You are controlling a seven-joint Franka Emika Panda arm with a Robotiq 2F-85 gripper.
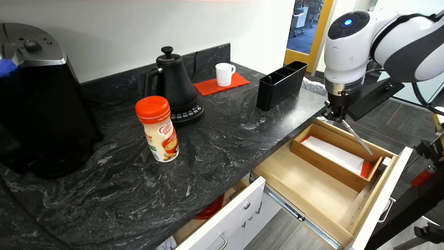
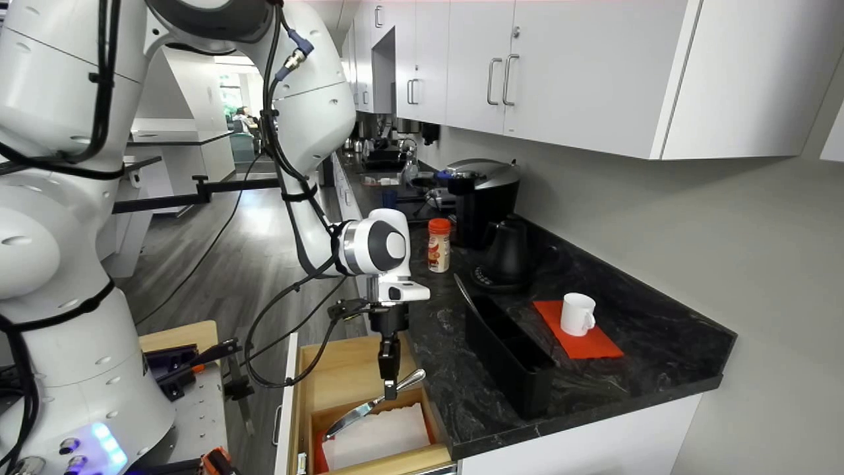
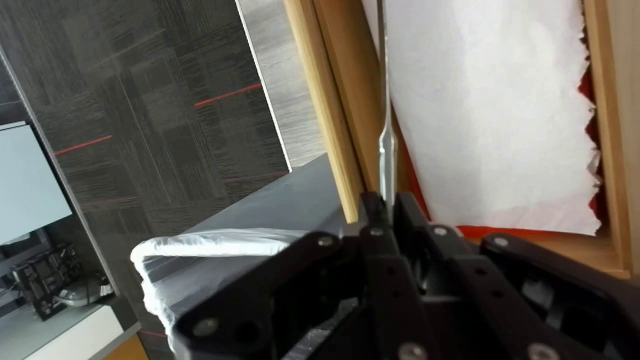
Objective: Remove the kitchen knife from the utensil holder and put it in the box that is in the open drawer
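Beside veined counter, the hand grips a slender metal knife

Legible: "Coffee mate" in script on the label of the canister, just in front of the kettle in an exterior view. Red band under the canister's cap: starts "THE", rest too small. Green patch low on that label: lettering too tiny. Kettle base: row of round button marks, can't make them out. Coffee machine, left of the kettle there: panel marks around the knob illegible. In an exterior view the canister, near the kettle, shows print too small to read.
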